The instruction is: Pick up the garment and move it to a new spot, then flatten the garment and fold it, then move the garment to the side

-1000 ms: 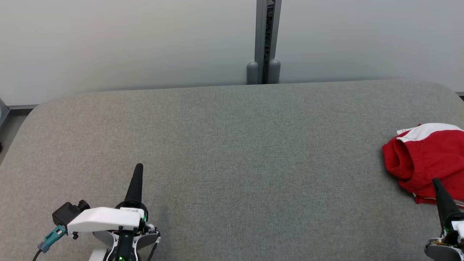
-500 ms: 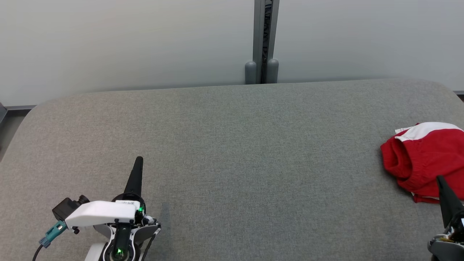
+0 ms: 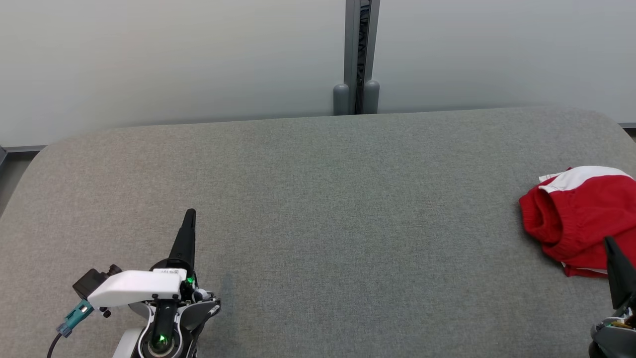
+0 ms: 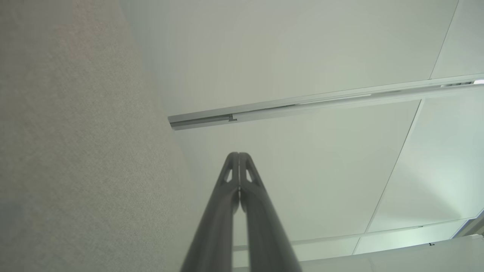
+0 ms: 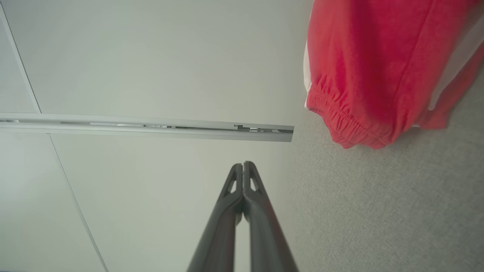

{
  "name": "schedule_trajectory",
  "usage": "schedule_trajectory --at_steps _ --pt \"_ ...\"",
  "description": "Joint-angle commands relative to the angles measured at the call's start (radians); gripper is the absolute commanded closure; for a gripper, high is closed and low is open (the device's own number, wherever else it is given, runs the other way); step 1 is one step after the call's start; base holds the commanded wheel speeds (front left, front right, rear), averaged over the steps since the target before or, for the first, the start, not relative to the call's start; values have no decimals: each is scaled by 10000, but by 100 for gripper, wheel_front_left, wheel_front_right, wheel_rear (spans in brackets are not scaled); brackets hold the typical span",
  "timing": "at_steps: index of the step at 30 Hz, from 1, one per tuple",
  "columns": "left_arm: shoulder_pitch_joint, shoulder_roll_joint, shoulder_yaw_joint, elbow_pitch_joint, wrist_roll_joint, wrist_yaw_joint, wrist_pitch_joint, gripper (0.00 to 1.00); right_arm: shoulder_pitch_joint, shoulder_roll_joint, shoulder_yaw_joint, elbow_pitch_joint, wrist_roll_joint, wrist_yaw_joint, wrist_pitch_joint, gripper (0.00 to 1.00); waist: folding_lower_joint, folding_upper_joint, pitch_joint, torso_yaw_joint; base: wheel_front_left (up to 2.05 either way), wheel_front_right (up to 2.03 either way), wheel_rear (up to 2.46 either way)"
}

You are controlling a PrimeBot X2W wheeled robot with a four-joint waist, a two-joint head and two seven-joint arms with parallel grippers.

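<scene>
The garment (image 3: 579,219), red with white panels and a gathered red hem, lies bunched at the right edge of the grey padded table (image 3: 318,209). The right wrist view shows the garment (image 5: 363,71) at upper right. My right gripper (image 3: 610,243) is shut and empty at the lower right, its tip just in front of the cloth's near edge. Its fingertips (image 5: 243,166) press together. My left gripper (image 3: 190,215) is shut and empty at the lower left, far from the cloth. In the left wrist view the left gripper (image 4: 239,155) shows both tips touching.
A pale wall runs behind the table's far edge, with a grey vertical post (image 3: 357,54) at the middle. The table's rounded left corner (image 3: 35,159) meets a strip of floor. Broad bare fabric lies between the two grippers.
The head camera has shifted slightly, so the whole picture slid. The left gripper reaches a little farther up the table; the right gripper sits slightly higher at the frame's edge. The garment lies unchanged.
</scene>
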Motion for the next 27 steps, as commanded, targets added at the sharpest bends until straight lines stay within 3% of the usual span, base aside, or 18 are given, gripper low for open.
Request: schedule_trajectory --at_steps 1,27 --pt "-149 51 4 27 -188 -89 48 100 -151 -13 -111 11 218 4 105 100 0 0 1 -7 0 0 0" --pt "-266 53 -7 52 -551 -92 120 100 -184 79 -313 68 436 4 317 100 0 0 7 -36 0 0 0"
